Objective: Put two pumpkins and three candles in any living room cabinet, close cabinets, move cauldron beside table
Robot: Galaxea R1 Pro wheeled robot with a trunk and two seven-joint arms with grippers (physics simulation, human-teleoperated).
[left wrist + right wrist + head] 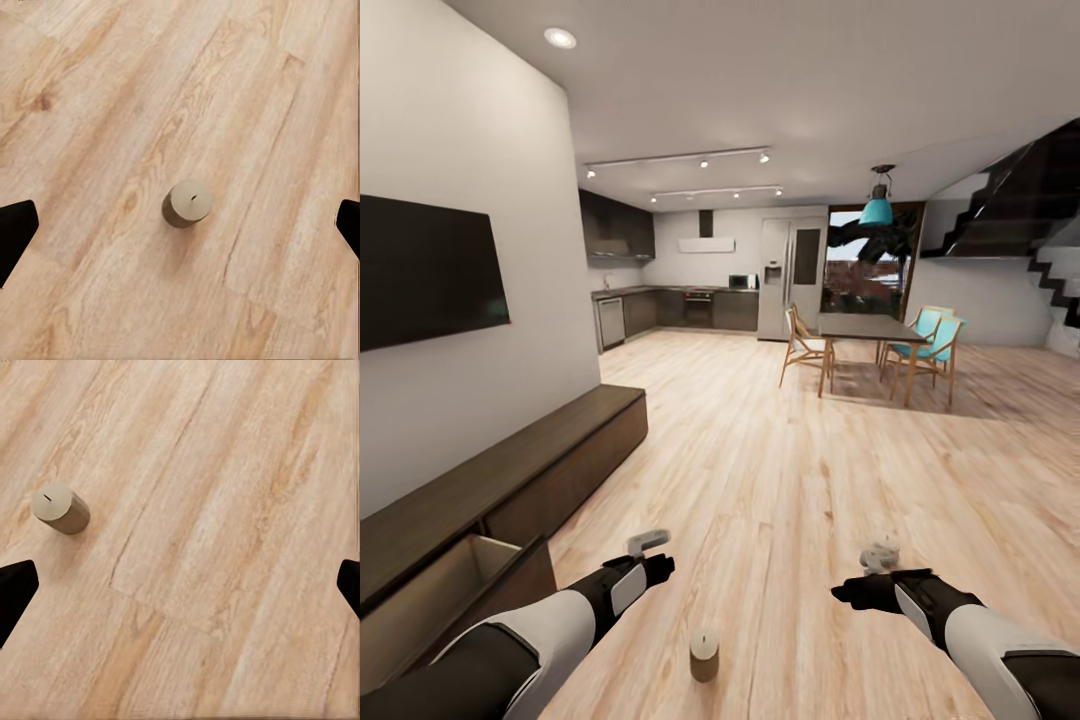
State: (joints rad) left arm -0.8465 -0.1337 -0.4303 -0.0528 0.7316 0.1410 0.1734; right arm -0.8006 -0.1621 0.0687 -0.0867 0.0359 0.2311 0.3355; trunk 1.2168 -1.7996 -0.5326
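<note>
One beige candle (704, 655) stands upright on the wooden floor between my two arms. In the left wrist view the candle (187, 202) sits almost centred under my open left gripper (181, 229), well below it. My left gripper (648, 542) and right gripper (880, 553) both hover over the floor with nothing held. From the right wrist the candle (60, 508) lies off to one side of the open right gripper (181, 589). The long dark cabinet (540, 470) runs along the left wall, its nearest compartment (470, 575) standing open. Pumpkins and cauldron are out of view.
A black TV (420, 270) hangs above the cabinet. Farther off, a dining table (865, 328) with wooden and turquoise chairs stands at the right, a kitchen with a fridge (792, 278) at the back, and stairs (1050, 260) at the far right. Wide wooden floor lies between.
</note>
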